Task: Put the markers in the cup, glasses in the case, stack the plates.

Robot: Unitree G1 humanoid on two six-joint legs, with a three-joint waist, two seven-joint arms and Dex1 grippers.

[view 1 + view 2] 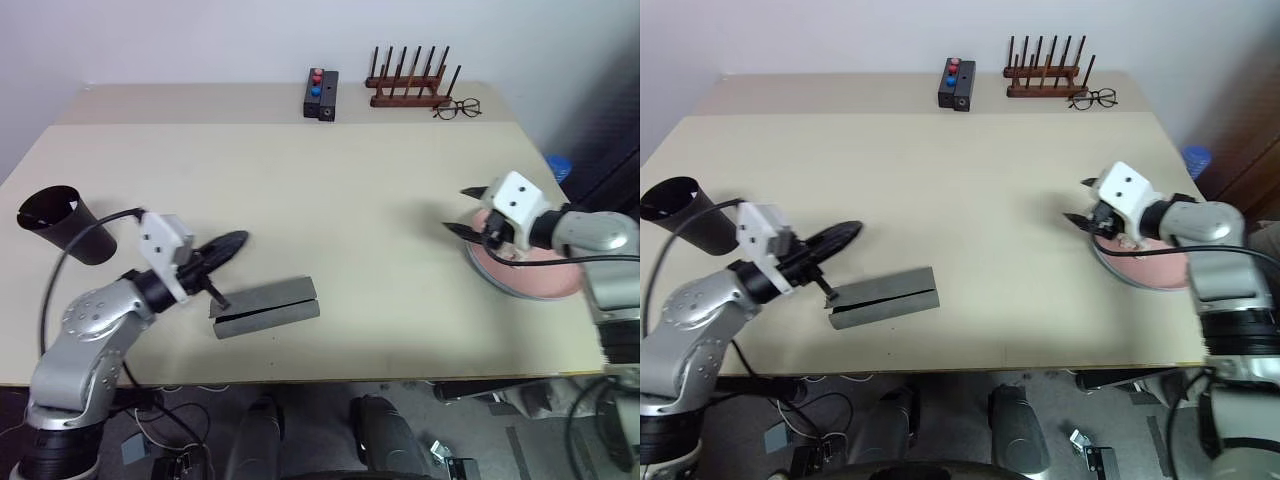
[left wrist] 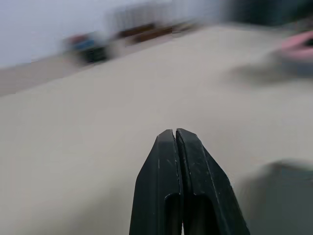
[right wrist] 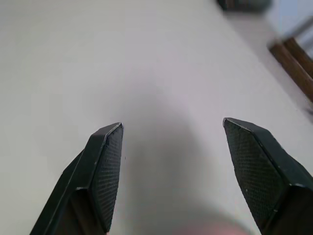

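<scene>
— My right gripper [image 1: 466, 210] hangs spread and empty over the pink plate [image 1: 530, 272]; my left gripper [image 1: 232, 245] is pinched closed on nothing.

— Which step?

— Case [image 1: 264, 307] closed, cup [image 1: 64, 224] far left. Plates look stacked, glasses still out.

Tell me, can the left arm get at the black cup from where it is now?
Probably yes. The cup stands upright near the table's left edge, just beside the left arm, with nothing between them. The left gripper is shut and points away from it, so it must turn back.
</scene>
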